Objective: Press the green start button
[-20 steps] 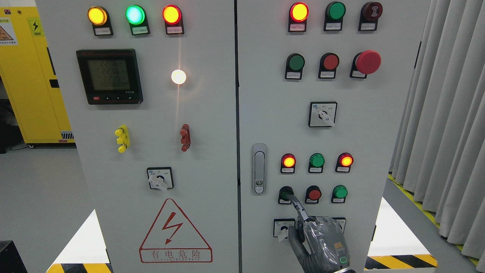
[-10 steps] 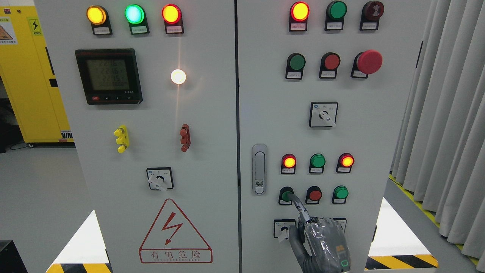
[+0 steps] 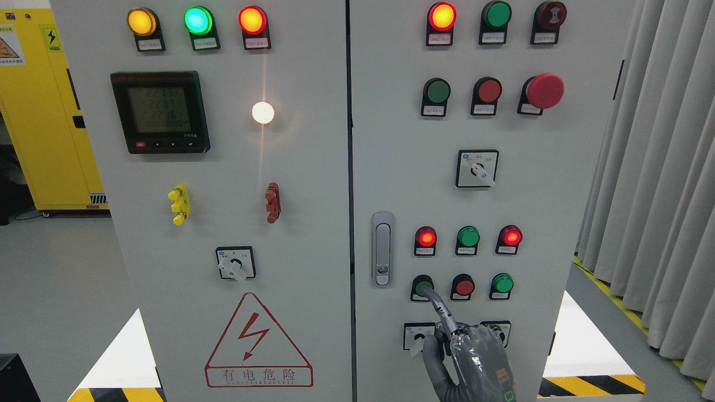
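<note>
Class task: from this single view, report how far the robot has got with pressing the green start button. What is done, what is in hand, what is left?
Done: the right robot hand has reached the lower row of the right cabinet door. In hand: its extended finger has its tip at the green start button. Left: confirming the press; the green lamp above looks unlit, and drawing the hand away.

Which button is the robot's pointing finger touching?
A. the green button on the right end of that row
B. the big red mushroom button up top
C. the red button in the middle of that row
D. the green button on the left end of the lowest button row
D: the right hand stretches one finger up to the green button at the left end of the lowest button row, beside the red button.
</note>
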Robot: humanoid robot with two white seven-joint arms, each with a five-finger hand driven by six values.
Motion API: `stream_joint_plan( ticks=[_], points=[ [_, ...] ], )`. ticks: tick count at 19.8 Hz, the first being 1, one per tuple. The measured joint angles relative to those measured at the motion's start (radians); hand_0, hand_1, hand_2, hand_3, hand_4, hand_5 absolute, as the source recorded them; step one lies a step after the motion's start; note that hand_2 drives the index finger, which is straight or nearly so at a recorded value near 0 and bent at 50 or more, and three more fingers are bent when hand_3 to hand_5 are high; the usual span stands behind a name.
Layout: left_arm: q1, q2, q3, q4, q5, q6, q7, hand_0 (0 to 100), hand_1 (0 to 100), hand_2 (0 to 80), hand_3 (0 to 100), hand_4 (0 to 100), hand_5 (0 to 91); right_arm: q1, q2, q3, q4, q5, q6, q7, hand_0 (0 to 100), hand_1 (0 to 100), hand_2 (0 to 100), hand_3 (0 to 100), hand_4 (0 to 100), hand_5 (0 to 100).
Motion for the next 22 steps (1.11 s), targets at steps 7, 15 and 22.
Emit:
stream_joint_plan(
  ticks=[7, 15, 22],
  points=[
    [0.0, 0.0, 0.0, 0.0, 0.0, 0.0, 0.0, 12, 56, 0.0, 0, 0, 0.0, 0.076, -0.023, 0.047, -0.066, -0.315, -0.008, 0.071, 87, 73, 0, 18, 28, 23],
    [0.0, 0.0, 0.0, 0.0, 0.0, 0.0, 0.0, 12, 56, 0.0, 0, 0, 0.0, 0.119, -0.043, 0.08, -0.116, -0.505, -0.01, 0.101, 78, 68, 0, 7, 14, 9],
    [0.0, 0.0, 0.0, 0.0, 0.0, 0.0, 0.0, 12, 56, 0.0, 0, 0, 0.0, 0.13, -0.051, 0.094, -0.139, -0.554, -0.01, 0.104, 72, 68, 0, 6, 13, 7]
  ],
)
